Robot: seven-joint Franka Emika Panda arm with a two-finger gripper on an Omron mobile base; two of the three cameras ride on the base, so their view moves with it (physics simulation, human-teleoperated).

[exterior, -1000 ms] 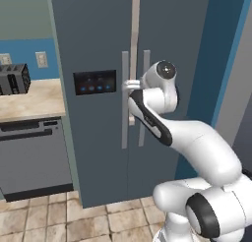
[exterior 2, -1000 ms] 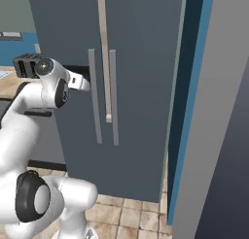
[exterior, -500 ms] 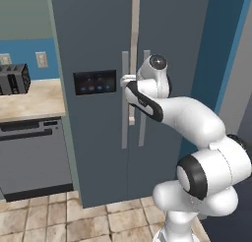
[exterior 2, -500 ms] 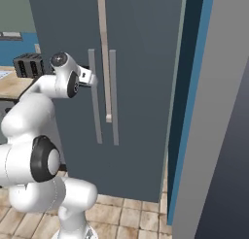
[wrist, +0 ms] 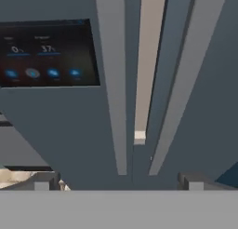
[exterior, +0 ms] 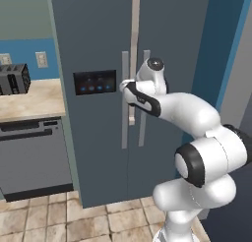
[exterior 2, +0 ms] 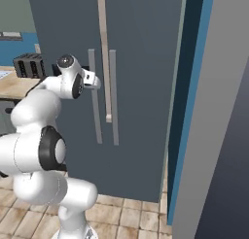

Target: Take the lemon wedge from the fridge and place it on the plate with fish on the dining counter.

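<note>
Closed fridge [exterior: 98, 49] ahead, both doors shut, so the lemon wedge presumably somewhere inside, out of sight behind the slate-grey panels. No sign of plate, fish or dining table from here.

End effector [wrist: 118, 179] raised in front of the door seam, fingers spread fully apart, gripping nothing. Seen from the hand camera, two finger tips [wrist: 42, 181] low in the picture with the pair of long grey handles [wrist: 114, 107] running up between them, plus a pale strip along the seam. Blue-lit panel [wrist: 46, 53] off to one side on the left door. From the right base camera, the hand [exterior 2: 90, 80] just beside the left handle [exterior 2: 95, 104], near but apparently not touching; hard to be sure of contact.

Judged step: reaching for a door handle, opening not yet begun.

Handling, as a guess: handle rigid and smooth, likely slippery across its flat face, so best taken square-on around mid-height with fingers straddling the bar, then pulled along an arc about the hinge. Door probably heavy, with a seal to break. Wedge itself likely light, soft, wet and easily squashed; better pinched gently across its flanks, near the rind if reachable.

Toaster [exterior: 12, 79] on the worktop [exterior: 34, 96] to the left, dishwasher [exterior: 32, 157] below, none of it concerned.
</note>
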